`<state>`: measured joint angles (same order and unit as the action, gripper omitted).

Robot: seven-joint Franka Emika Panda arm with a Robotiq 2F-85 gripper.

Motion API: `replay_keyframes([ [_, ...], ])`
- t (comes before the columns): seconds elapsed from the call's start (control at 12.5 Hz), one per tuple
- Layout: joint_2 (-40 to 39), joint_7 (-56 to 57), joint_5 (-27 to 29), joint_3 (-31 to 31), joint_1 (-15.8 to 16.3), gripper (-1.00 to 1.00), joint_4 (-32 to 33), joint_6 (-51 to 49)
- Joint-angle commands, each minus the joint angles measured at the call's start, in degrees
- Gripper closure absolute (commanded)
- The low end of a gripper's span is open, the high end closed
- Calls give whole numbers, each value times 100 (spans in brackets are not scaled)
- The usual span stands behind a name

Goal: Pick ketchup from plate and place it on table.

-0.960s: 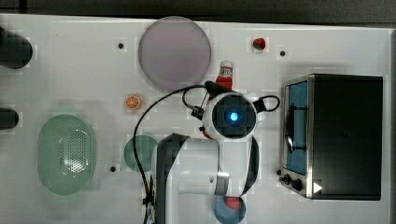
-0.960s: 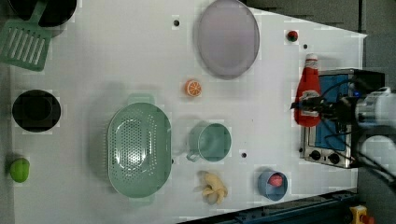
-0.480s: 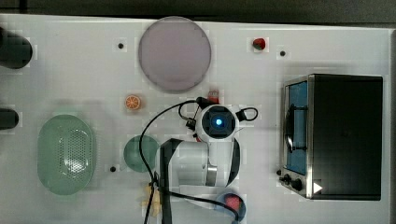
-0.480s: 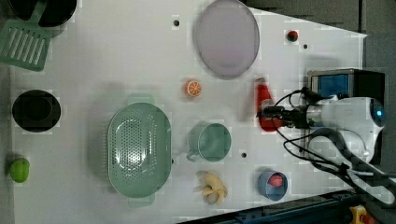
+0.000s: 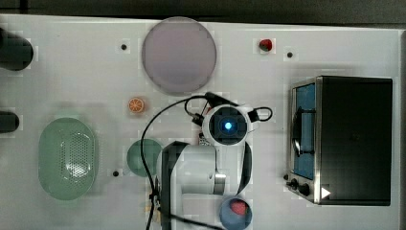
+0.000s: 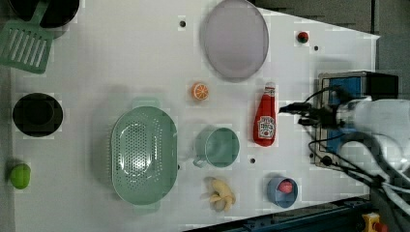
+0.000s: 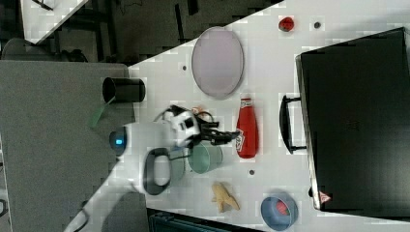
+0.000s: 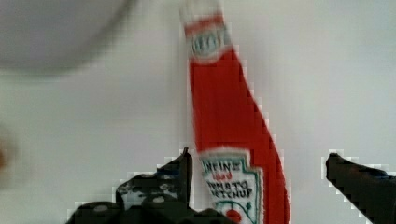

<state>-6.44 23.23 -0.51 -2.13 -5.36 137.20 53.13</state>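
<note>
The ketchup (image 6: 265, 121), a small red bottle with a white label, lies flat on the white table (image 6: 121, 58), its cap pointing at the pale mauve plate (image 6: 234, 38). It rests just off the plate's rim, beside the green mug. My gripper (image 6: 292, 114) hovers over it, open. In the wrist view the ketchup (image 8: 224, 112) lies between the wide-apart fingers of the gripper (image 8: 261, 186), and the plate (image 8: 56, 32) is a grey patch beyond it. The right view shows the ketchup (image 7: 247, 128) under the gripper (image 7: 233, 136). In the top view my arm covers the bottle below the plate (image 5: 178, 55).
A black toaster oven (image 5: 352, 139) stands at the top view's right. A green mug (image 6: 217, 146), a green perforated basket (image 6: 143, 154), an orange slice (image 6: 199, 91), a banana piece (image 6: 220, 194) and a blue bowl (image 6: 282, 191) lie around the bottle. A red berry (image 5: 265, 45) sits near the far edge.
A second ago the gripper held the ketchup up in the air near the oven. It carried the bottle down to the table, opened and let it go, then rose a little.
</note>
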Motion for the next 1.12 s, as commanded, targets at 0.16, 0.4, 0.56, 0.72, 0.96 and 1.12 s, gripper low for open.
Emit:
replay_keyframes([
  [0.16,905,-1236,27,-55,30,-100,-762,-1129],
  [0.4,1198,-1390,30,-48,27,-100,-1535,-2078],
  [0.56,1257,-1476,30,-35,20,-100,-2092,-2888],
  [0.72,1235,-1810,30,-39,24,-100,-2665,-3544],
  [0.96,1214,-1964,29,-40,25,-100,-3293,-4335],
  [1.12,1208,-1964,26,-34,19,-100,-3559,-4947],
])
